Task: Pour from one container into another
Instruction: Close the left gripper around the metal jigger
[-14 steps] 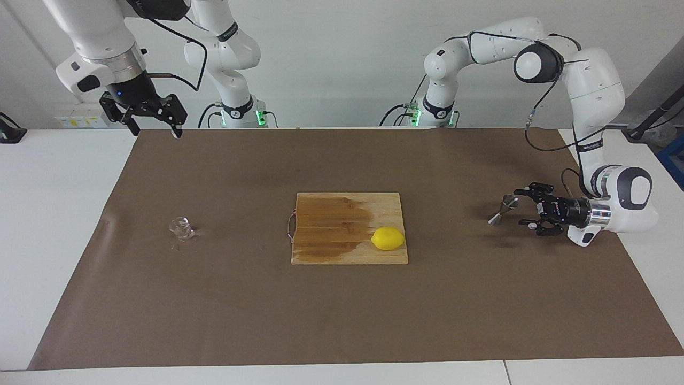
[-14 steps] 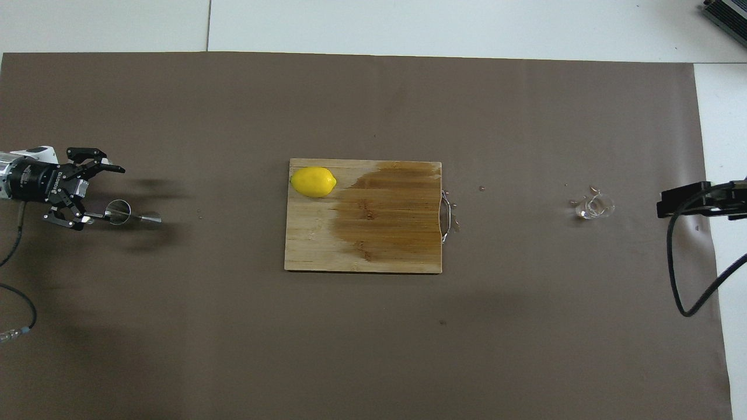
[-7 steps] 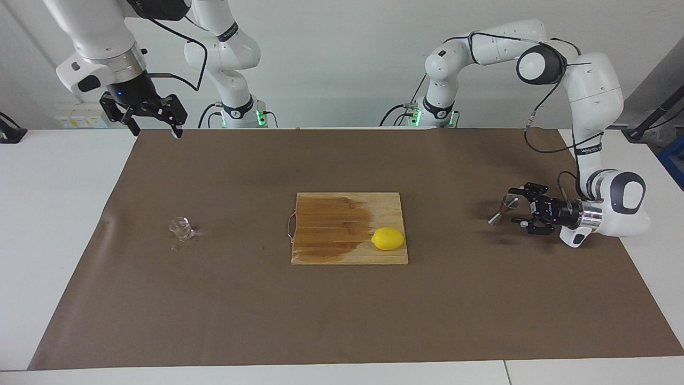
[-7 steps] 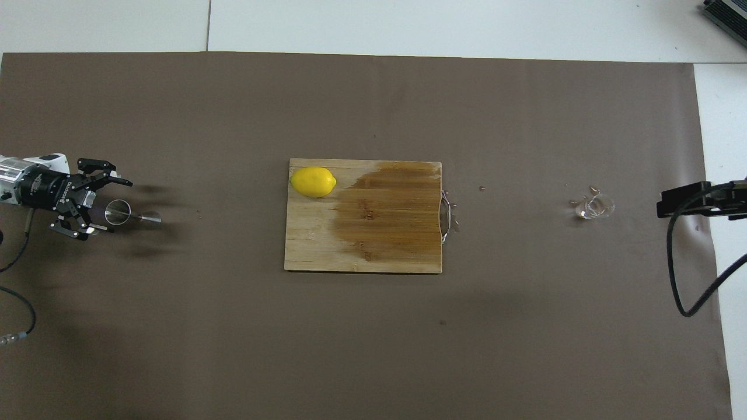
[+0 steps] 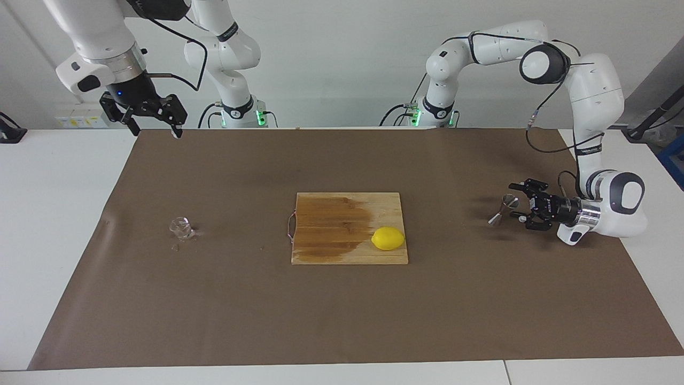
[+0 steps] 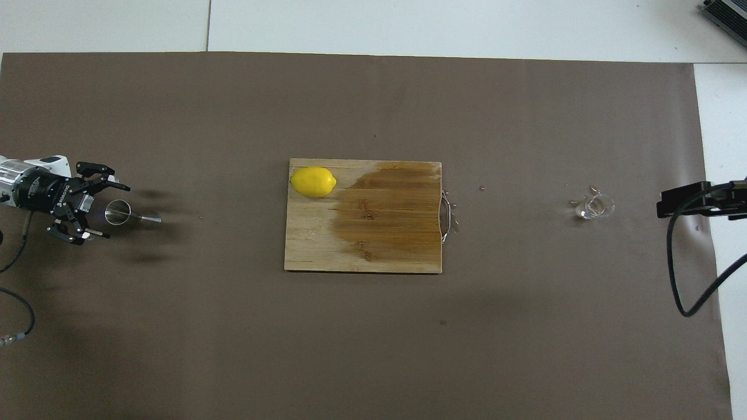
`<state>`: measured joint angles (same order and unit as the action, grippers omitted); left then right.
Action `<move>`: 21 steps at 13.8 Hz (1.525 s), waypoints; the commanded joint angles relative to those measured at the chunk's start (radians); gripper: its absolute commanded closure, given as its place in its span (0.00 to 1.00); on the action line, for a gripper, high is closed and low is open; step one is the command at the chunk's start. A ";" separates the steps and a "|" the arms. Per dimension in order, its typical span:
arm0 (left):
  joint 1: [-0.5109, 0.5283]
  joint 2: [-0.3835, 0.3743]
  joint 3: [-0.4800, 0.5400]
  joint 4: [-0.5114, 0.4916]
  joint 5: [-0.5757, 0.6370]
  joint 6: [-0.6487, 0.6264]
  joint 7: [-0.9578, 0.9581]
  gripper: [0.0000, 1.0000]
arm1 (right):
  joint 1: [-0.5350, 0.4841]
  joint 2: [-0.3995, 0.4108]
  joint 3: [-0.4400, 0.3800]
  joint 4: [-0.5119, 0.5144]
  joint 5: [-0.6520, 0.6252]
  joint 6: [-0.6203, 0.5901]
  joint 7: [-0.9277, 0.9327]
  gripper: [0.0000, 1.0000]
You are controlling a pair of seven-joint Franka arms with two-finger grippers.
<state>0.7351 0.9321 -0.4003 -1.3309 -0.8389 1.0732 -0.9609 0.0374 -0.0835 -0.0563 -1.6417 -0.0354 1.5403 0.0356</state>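
Note:
The small metal jigger (image 5: 504, 208) (image 6: 119, 212) stands on the brown paper at the left arm's end of the table. My left gripper (image 5: 513, 201) (image 6: 114, 212) lies low and level beside it, open, with a finger on either side of the jigger's upper cone and gaps showing. The tiny clear glass cup (image 5: 180, 226) (image 6: 596, 206) stands at the right arm's end, with a few droplets around it. My right gripper (image 5: 155, 131) hangs open and high over the paper's edge at its end of the table, well away from the cup, and waits.
A wooden cutting board (image 5: 320, 255) (image 6: 315, 248) with a dark wet patch lies mid-table. A yellow lemon (image 5: 388, 238) (image 6: 313, 181) rests on its corner toward the left arm's end. Brown paper (image 5: 214, 310) covers the table. A black cable (image 6: 677, 280) hangs near the cup.
The left gripper has shifted sideways, toward the robots, so the jigger now sits centred between its fingers. The jigger, cup and right arm have not moved.

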 commanded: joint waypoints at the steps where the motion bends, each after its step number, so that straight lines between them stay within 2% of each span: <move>1: 0.018 0.027 -0.022 0.029 0.029 -0.038 0.005 0.00 | -0.017 -0.018 0.012 -0.013 0.019 0.003 -0.006 0.00; 21: 0.013 0.045 -0.031 0.029 0.129 0.053 0.097 0.00 | -0.017 -0.019 0.012 -0.012 0.019 0.003 -0.005 0.00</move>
<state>0.7411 0.9531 -0.4113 -1.3292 -0.7408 1.1207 -0.8681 0.0374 -0.0849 -0.0563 -1.6417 -0.0354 1.5403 0.0356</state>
